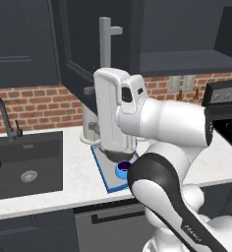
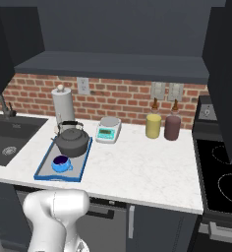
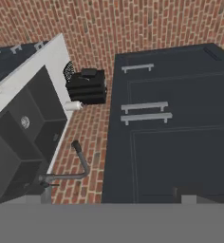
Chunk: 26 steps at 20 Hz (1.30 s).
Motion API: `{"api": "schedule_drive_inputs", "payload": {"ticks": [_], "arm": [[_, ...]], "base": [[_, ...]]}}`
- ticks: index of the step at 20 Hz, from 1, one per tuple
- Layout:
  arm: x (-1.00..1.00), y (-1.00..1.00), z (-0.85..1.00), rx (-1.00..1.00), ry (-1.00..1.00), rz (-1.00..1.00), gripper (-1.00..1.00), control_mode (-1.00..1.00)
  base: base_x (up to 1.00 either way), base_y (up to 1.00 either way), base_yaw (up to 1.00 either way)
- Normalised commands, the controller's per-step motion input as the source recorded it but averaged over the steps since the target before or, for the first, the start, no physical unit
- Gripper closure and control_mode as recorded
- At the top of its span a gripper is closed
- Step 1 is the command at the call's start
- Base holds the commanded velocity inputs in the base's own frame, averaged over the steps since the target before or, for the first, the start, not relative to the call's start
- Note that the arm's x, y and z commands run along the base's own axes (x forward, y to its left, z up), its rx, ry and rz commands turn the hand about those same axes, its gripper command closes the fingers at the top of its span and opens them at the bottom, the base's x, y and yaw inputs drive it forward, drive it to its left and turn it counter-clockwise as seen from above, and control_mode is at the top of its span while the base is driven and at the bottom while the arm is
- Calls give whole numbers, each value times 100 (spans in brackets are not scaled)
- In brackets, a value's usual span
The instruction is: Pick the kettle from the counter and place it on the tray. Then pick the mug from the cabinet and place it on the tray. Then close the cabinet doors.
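Now, tray [image 2: 43, 173]: near left tabletop [image 2: 132, 167]
Kettle [image 2: 71, 141]: tray's far end
Mug [image 2: 61, 163]: tray's near end
Jaws: wide open, holding nothing

**Navy, Brick and a Flash of Blue**

A dark grey kettle [image 2: 71, 141] and bright blue mug [image 2: 61, 163] sit on a grey tray [image 2: 81, 165] rimmed in bright blue, atop a white speckled counter [image 2: 137, 170]. Red-brown brick backsplash [image 2: 125, 101] meets dark navy cabinet doors [image 3: 175, 128] with light grey handles.
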Motion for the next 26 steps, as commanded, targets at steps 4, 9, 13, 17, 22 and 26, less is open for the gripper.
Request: {"api": "schedule_drive_inputs", "payload": {"ticks": [4, 9, 13, 17, 22, 26], "arm": [[29, -67, 0, 0, 0, -16, -100, -100], [32, -66, 0, 0, 0, -11, -100, -100], [35, -63, 0, 0, 0, -7, -100, -100], [38, -59, 0, 0, 0, -6, -100, -100], [40, -55, 0, 0, 0, -5, -100, -100], [48, -49, -1, 0, 0, -3, -100, -100]], "base": [[0, 0, 0], [0, 0, 0], [0, 0, 0], [0, 0, 0], [0, 0, 0], [0, 0, 0]]}}
